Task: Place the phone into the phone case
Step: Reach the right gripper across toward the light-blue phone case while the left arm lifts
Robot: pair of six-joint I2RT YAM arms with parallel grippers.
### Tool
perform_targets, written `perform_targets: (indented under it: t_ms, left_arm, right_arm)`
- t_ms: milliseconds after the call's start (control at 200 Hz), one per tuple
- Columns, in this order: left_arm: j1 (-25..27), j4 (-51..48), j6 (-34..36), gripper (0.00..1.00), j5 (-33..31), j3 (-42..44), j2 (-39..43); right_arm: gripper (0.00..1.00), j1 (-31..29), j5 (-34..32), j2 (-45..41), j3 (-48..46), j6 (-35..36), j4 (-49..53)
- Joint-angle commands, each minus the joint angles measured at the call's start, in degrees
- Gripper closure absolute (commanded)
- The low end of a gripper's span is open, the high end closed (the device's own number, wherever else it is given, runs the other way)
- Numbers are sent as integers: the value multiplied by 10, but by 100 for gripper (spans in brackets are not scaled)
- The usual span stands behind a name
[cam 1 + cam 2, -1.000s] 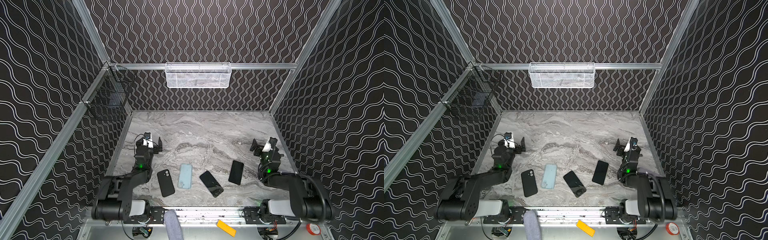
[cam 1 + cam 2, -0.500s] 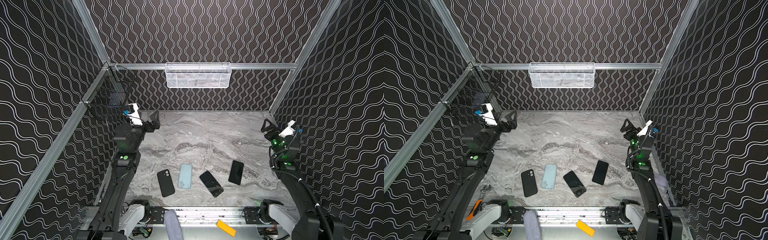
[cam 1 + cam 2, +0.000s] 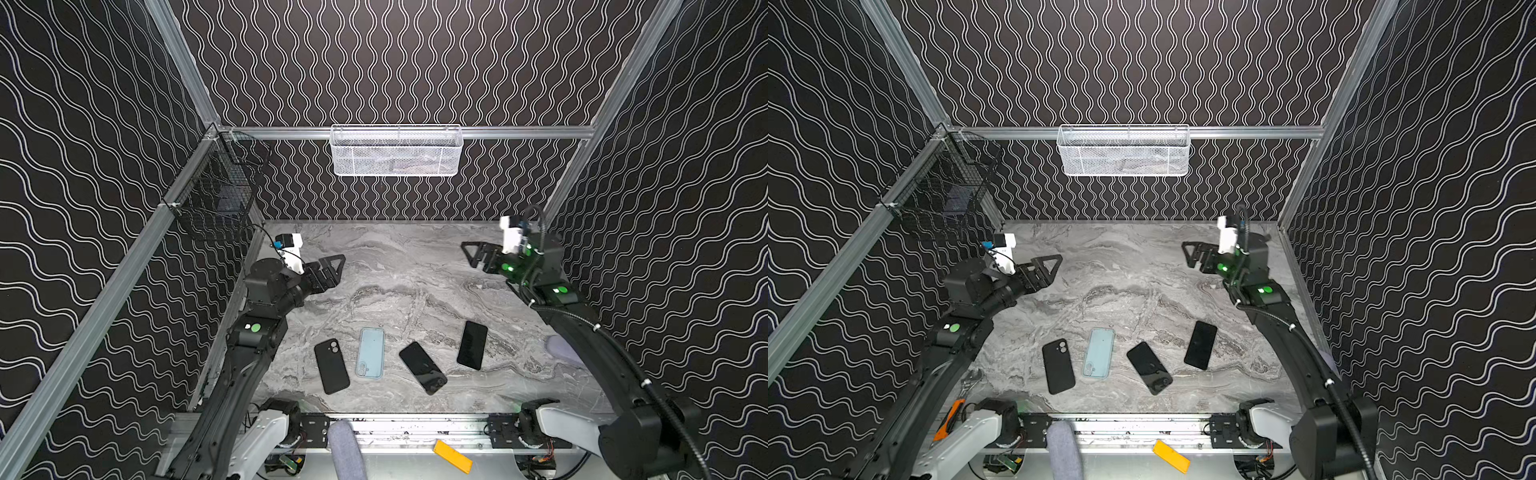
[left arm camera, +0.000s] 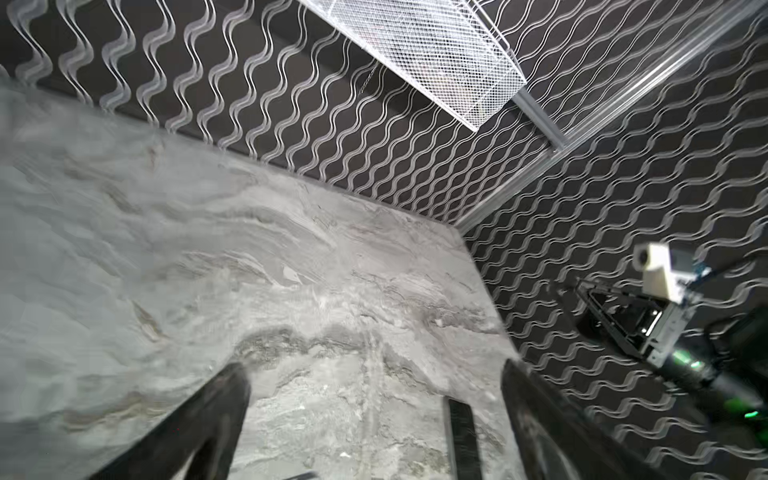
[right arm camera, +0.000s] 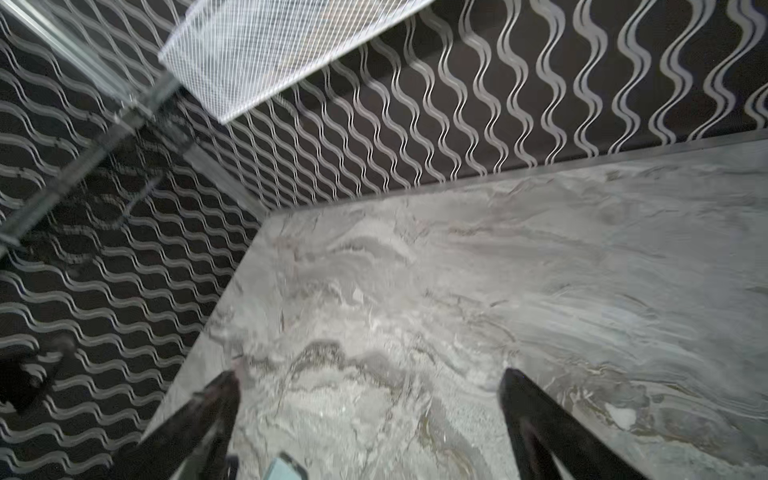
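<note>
Phone [image 3: 422, 368] and phone case [image 3: 370, 352] at rest, flat and apart, near the front edge of the grey marbled surface [image 3: 395, 257]. Both the left pincer [image 3: 333, 267] and the right pincer [image 3: 473, 254] hang above the rear half of the surface, one near each side wall, tips turned toward the middle. Each stands with jaws wide apart and holds nothing; the wrist views show mostly bare surface between the fingers. Four slabs form a loose row, none touching. From the left: a black matte item [image 3: 331, 365] with a camera cluster (case or cased phone, not distinguishable), the light-blue phone case with its hollow side apparently up, the dark glossy phone lying askew, and a second phone [image 3: 472, 345] nearest the right pincer. Handling, by judgement: the phone is rigid, thin and dense for its size, with smooth glass that slips and can crack. Lying flat, it offers only its long edges, so the hold belongs across its width near mid-length. The case is probably light and pliable, and likely to slide unless steadied at its rim.
</note>
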State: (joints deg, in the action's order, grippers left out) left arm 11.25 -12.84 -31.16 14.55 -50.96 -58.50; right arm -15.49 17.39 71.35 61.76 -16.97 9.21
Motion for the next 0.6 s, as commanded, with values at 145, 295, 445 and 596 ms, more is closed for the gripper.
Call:
perform_targets:
  t_ms: [145, 295, 445, 596]
  left_arm:
    - [26, -122, 55, 1, -205, 47, 91]
    - [26, -138, 30, 1, -282, 79, 179]
    - [26, -175, -16, 1, -394, 92, 241]
    - [25, -190, -25, 1, -438, 86, 254]
  right_arm:
    - [1, -164, -75, 96, 98, 152, 218]
    - [3, -226, -96, 148, 135, 185, 251]
    - [10, -291, -132, 200, 148, 210, 253]
    - [16, -345, -146, 277, 190, 235, 264]
